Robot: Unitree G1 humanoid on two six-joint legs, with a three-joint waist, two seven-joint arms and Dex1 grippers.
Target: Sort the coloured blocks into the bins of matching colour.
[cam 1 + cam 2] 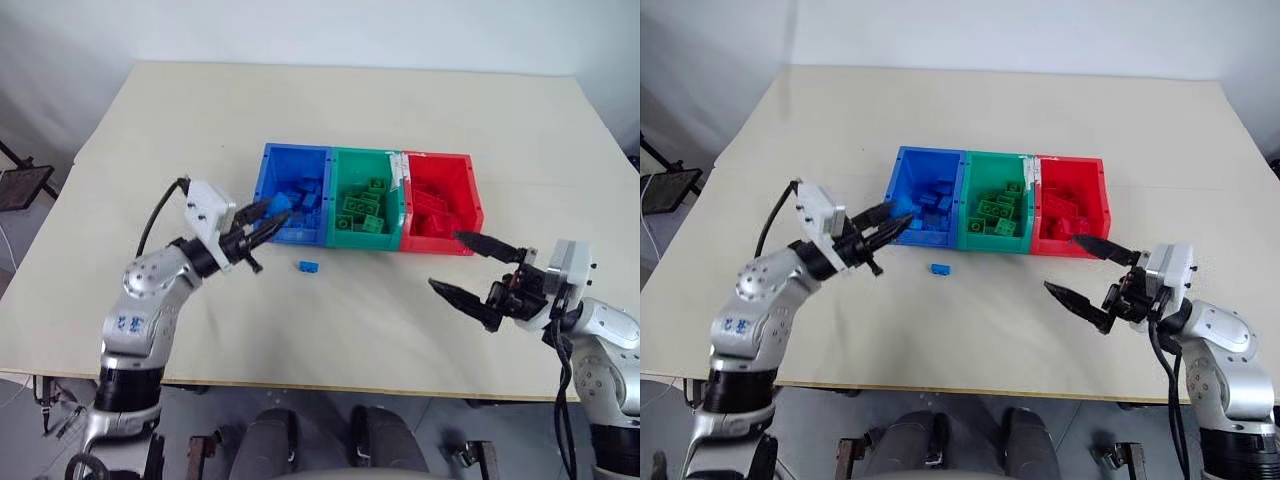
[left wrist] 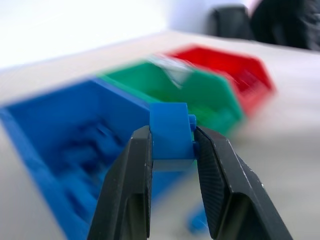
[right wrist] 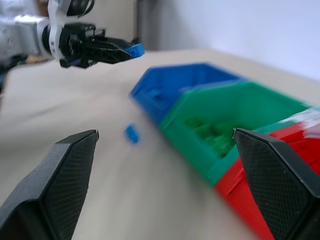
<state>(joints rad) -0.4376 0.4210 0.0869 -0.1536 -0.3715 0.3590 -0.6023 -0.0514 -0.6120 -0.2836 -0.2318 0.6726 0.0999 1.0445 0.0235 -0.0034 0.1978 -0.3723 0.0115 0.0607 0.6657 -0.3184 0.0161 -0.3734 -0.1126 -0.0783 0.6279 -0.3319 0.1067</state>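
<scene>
Nearest you, your right end effector (image 1: 468,266) hangs over the front of the counter (image 1: 330,330) with its two black fingers spread wide and nothing between them. It sits just in front of the red bin's near corner, apart from it.

A little further in, your left end effector (image 1: 264,221) is closed on a blue block (image 2: 171,134), raised at the near left corner of the blue bin (image 1: 275,165). The left wrist view shows the pads pinching the block across its studded side and the side opposite, with its upper part standing clear above the fingertips.

One more loose blue block (image 1: 308,267) lies on the counter just in front of the blue bin, between your two arms.

Judge these bricks as light, rigid and hard-shelled, so they will not deform or break, but the smooth plastic may slip or twist in a shallow pinch. Take the loose one across its flat side walls rather than across the studs, and low enough to seat it squarely.

Beyond, the three bins stand joined in a row: blue, then the green bin (image 1: 339,160), then the red bin (image 1: 480,205). Each already holds a heap of bricks of its own colour.

The heaps overlap, so you cannot count the bricks, and the near walls hide whatever lies low at the front of each bin. The wrist views are smeared, and the loose block's stud side is hard to make out.
</scene>
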